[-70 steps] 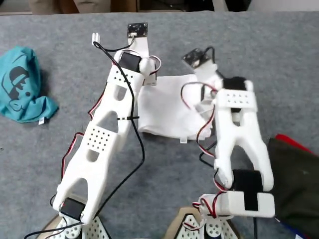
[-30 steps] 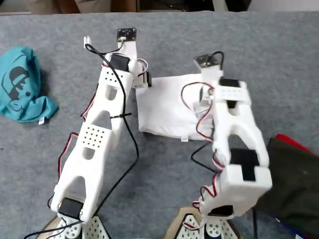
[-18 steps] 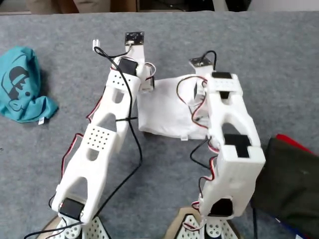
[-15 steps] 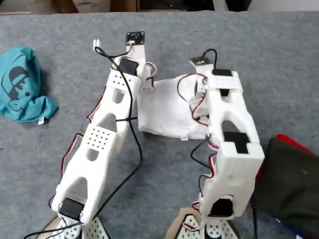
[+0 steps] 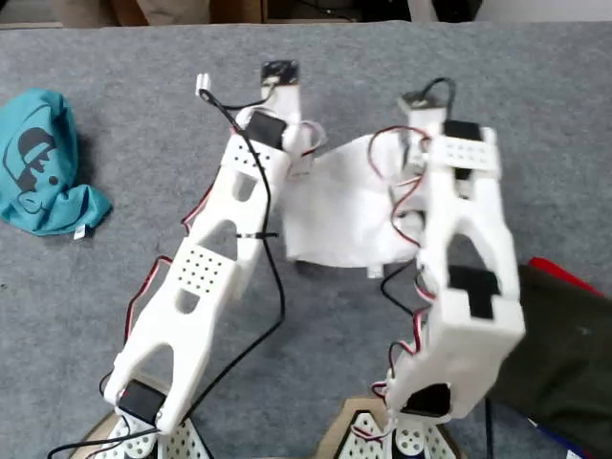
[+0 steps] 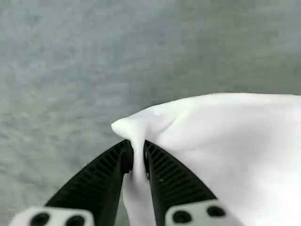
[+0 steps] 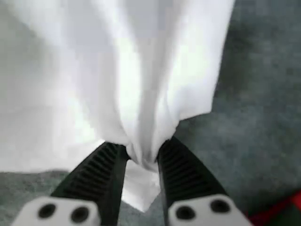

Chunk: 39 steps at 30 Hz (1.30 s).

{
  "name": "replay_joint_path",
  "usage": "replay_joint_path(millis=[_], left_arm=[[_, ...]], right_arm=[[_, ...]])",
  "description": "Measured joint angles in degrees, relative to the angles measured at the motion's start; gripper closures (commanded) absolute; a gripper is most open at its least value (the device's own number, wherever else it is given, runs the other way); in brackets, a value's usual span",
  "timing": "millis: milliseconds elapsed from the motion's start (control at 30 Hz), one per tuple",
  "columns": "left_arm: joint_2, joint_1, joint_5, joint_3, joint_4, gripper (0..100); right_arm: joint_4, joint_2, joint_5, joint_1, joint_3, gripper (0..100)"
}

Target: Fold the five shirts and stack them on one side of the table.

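Teal shirt (image 5: 43, 163) lies bunched at the left end of the table (image 5: 76, 325), unfolded. The left gripper (image 6: 136, 153) pinches one edge of the white shirt (image 5: 335, 206), which is mid-table and partly folded. The right gripper (image 7: 141, 155) clamps its other edge. Dark garments (image 5: 564, 354) sit at the right edge, probably the stack. The task looks roughly midway.

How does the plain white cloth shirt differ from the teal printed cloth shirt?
The white shirt lies spread mid-table; the teal shirt sits bunched near one edge. The left gripper and right gripper pinch the white shirt; nothing touches the teal shirt. Both are on the grey table.
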Motion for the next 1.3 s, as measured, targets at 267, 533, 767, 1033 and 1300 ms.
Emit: replay_joint_path(millis=[267,533,767,1033,1300], left_arm=[[-10.5,8.7,9.7,0.0,-1.3,98],[-12.3,21.6,11.5,0.0,-5.2,98],[-14.7,32.5,11.5,0.0,-9.6,98],[-15.0,39.6,11.6,1.3,-14.3,98],[-14.9,42.5,13.2,14.1,-24.4,97]], right_arm=[[6.9,-17.8,2.9,12.2,4.0,99.5],[11.5,-34.5,11.3,32.5,11.7,99.5],[15.6,-42.6,21.4,52.3,11.8,99.5],[12.7,-43.6,31.0,71.9,12.1,99.5],[4.7,-40.4,31.6,79.5,12.4,99.4]])
